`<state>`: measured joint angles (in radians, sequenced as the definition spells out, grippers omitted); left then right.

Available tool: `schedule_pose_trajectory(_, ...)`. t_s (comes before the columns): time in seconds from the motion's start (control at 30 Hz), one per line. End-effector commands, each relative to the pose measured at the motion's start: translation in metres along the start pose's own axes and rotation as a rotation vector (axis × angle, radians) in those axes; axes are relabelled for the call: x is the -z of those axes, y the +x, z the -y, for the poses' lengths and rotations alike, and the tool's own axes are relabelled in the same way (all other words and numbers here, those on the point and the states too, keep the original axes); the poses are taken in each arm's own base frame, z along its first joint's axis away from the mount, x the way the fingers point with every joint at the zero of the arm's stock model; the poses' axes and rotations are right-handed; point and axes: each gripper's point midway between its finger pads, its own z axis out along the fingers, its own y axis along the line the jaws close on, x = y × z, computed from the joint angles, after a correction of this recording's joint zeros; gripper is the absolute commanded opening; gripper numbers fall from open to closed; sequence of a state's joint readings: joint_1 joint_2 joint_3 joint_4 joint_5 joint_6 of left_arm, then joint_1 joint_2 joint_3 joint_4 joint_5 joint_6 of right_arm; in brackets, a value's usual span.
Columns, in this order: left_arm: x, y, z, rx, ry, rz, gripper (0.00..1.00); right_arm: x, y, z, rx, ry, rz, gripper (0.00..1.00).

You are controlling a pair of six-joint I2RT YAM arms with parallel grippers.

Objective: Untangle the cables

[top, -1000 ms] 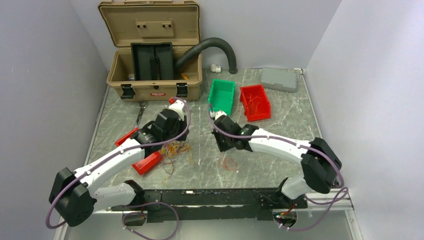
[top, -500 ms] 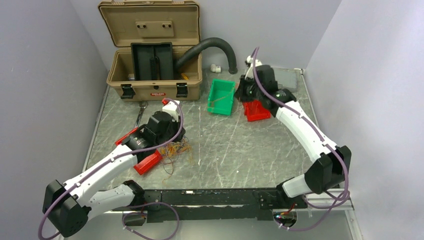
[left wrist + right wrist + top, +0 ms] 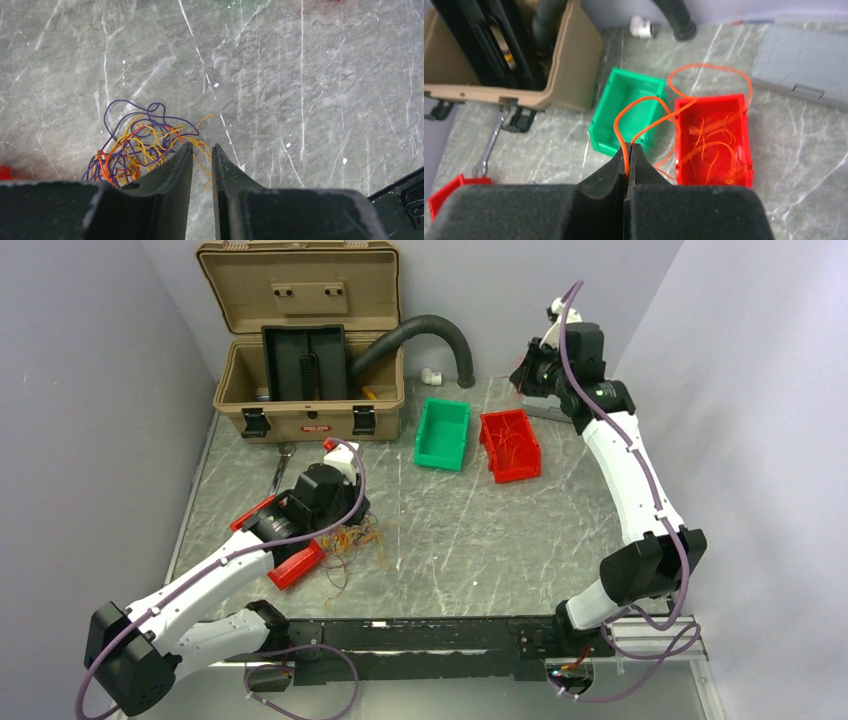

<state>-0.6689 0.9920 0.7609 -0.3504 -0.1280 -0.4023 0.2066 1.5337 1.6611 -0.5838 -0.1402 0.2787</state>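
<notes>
The cables (image 3: 352, 538) lie as a tangled bundle of orange, yellow and purple strands on the marble table, left of centre. In the left wrist view the bundle (image 3: 140, 145) is just left of my left gripper (image 3: 202, 147). That gripper's jaws stand a narrow gap apart, with one yellow strand running under the tips. In the top view the left gripper (image 3: 343, 523) hangs over the bundle. My right gripper (image 3: 527, 375) is raised at the back right. In its own view the right gripper (image 3: 629, 147) is shut on one orange cable (image 3: 709, 66), which loops over the red bin (image 3: 711, 98).
The red bin (image 3: 510, 445) holds several loose orange strands, and a green bin (image 3: 443, 433) stands beside it. An open tan toolbox (image 3: 300, 350), a black hose (image 3: 430, 330) and a grey case (image 3: 804, 70) line the back. A wrench (image 3: 281, 468) and red trays (image 3: 295, 565) lie near the left arm.
My right arm has swung from the front middle of the table to the back right and risen, carrying the orange cable past the red bin. The left arm has barely moved.
</notes>
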Motion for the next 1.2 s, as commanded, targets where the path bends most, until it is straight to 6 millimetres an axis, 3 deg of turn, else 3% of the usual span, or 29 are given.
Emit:
schedule_pose_trajectory(0.0, 0.0, -0.006, 0.004, 0.001, 0.021, 0.015, 0.25, 0.013, -0.041, -0.005, 0.013, -0.026, 0.081, 0.0)
schedule_pose_trajectory(0.33, 0.003, -0.009, 0.001, 0.003, 0.003, 0.022, 0.25, -0.003, -0.084, 0.004, -0.029, -0.035, 0.127, 0.0)
schedule_pose_trajectory(0.63, 0.005, -0.004, 0.0, 0.024, 0.006, 0.028, 0.26, -0.012, -0.09, 0.021, -0.038, 0.0, 0.13, 0.0)
schedule_pose_trajectory(0.77, 0.005, -0.001, -0.001, 0.018, 0.002, 0.014, 0.26, -0.015, -0.084, 0.036, -0.043, 0.041, 0.125, 0.0)
schedule_pose_trajectory(1.03, 0.01, 0.004, -0.007, 0.033, -0.019, 0.022, 0.27, -0.033, -0.034, 0.063, -0.059, 0.111, 0.034, 0.0)
schedule_pose_trajectory(1.17, 0.012, 0.008, -0.01, 0.039, -0.029, 0.02, 0.27, -0.042, -0.012, 0.068, -0.074, 0.111, -0.009, 0.0)
